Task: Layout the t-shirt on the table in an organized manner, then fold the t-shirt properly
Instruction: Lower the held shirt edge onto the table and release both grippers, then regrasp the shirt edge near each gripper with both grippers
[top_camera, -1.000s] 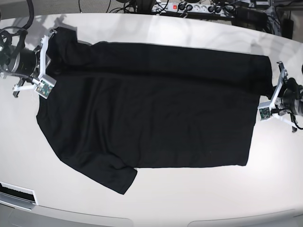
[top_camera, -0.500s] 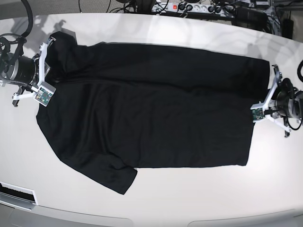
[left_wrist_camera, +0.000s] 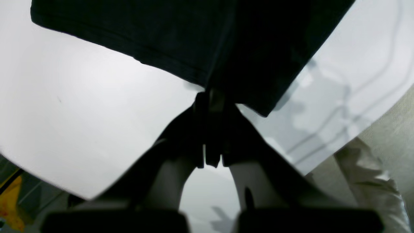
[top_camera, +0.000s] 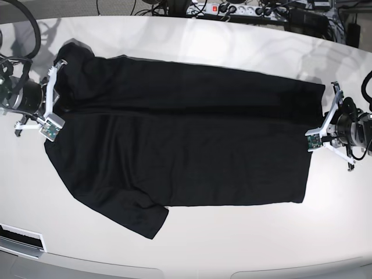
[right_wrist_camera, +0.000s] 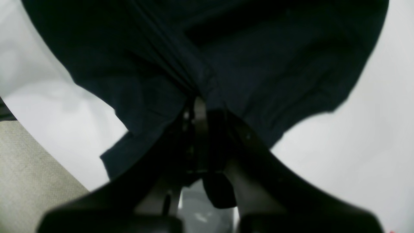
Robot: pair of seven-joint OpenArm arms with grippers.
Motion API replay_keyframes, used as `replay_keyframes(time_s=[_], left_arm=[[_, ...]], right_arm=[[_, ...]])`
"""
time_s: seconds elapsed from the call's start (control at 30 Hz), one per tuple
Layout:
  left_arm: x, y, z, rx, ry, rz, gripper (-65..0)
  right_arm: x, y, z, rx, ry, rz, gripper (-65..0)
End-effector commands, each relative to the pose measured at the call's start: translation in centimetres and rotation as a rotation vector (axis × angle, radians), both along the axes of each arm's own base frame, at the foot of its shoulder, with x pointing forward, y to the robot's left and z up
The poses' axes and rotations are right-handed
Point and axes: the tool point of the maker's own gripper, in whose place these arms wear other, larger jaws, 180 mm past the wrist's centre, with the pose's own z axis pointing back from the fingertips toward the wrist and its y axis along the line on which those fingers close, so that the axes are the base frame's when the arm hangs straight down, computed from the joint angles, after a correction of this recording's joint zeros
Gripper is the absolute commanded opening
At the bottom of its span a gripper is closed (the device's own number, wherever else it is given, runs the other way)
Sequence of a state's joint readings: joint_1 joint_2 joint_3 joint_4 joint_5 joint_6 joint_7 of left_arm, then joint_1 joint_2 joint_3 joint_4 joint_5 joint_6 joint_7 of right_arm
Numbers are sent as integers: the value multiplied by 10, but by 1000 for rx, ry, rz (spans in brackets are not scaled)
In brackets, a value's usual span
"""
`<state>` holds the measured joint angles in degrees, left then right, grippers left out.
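Note:
The black t-shirt (top_camera: 186,145) lies spread lengthwise on the off-white table (top_camera: 232,250), with one sleeve (top_camera: 139,218) pointing to the near left. A long crease runs across it between the two grippers. My left gripper (top_camera: 321,119) stands at the shirt's right end, shut on the hem edge. In the left wrist view the left gripper (left_wrist_camera: 210,97) pinches the t-shirt (left_wrist_camera: 161,38) well above the table (left_wrist_camera: 81,113). My right gripper (top_camera: 58,96) is at the left end by the far sleeve. In the right wrist view the right gripper (right_wrist_camera: 199,102) is shut on bunched t-shirt (right_wrist_camera: 258,48) fabric.
A power strip (top_camera: 226,9) with cables runs along the table's far edge. A white slotted strip (top_camera: 20,237) sits at the near left corner. Beyond the table edge the left wrist view shows grey floor (left_wrist_camera: 394,129).
Both grippers have shifted left in the base view, pulling the shirt with them. Its far right corner has moved left and nearer, and the right-hand arm has come closer to the shirt.

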<state>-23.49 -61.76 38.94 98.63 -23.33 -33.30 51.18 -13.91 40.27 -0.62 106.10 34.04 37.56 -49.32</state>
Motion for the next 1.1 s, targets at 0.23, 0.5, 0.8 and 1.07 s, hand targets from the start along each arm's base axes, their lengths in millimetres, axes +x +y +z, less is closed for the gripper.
replay_keyframes(time_s=[0.23,0.5,0.8,1.07], left_arm=[[20,11,16,42,-101,6,-650],[49,20,37,64,-260,68,-238],[45,27,36,93,-241,84,-234],[33,30,30,46,-164,133,-234]], right_arm=[[26,21,2,-92,-73,78,-650],[68,-4,27,-198,-178,-69,-287],[50,9,27,-160,-69,-15,-280],[-7,20,25,-46,13,-47,-288]])
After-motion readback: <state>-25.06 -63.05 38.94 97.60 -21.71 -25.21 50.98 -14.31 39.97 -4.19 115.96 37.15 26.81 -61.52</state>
